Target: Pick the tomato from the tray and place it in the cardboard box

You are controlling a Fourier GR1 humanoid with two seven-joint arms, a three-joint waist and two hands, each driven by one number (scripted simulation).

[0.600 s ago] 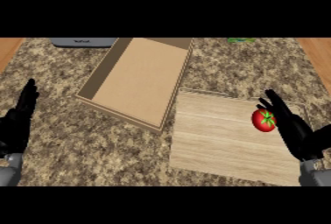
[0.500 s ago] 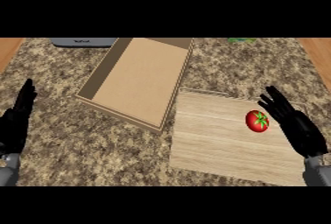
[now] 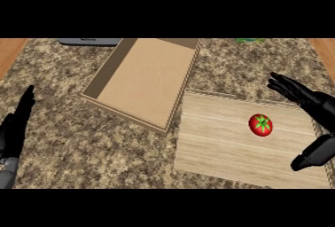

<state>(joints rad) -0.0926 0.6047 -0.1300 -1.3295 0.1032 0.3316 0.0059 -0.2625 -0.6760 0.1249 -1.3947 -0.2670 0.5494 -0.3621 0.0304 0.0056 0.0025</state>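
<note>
A red tomato with a green stem lies on the light wooden tray, right of its middle. My right hand is open at the tray's right edge, fingers spread beyond the tomato and thumb low near the front; it stands just right of the tomato without touching it. The open cardboard box lies up and to the left of the tray, with nothing visible inside. My left hand rests open at the view's left edge, fingers up.
A dark grey object shows at the counter's far edge left of the box. A green thing peeks in at the far edge on the right. Speckled stone counter lies between my left hand and the tray.
My right hand has shifted right and opened wider around the tomato, which now lies uncovered a little farther left on the tray. The left hand has stayed put.
</note>
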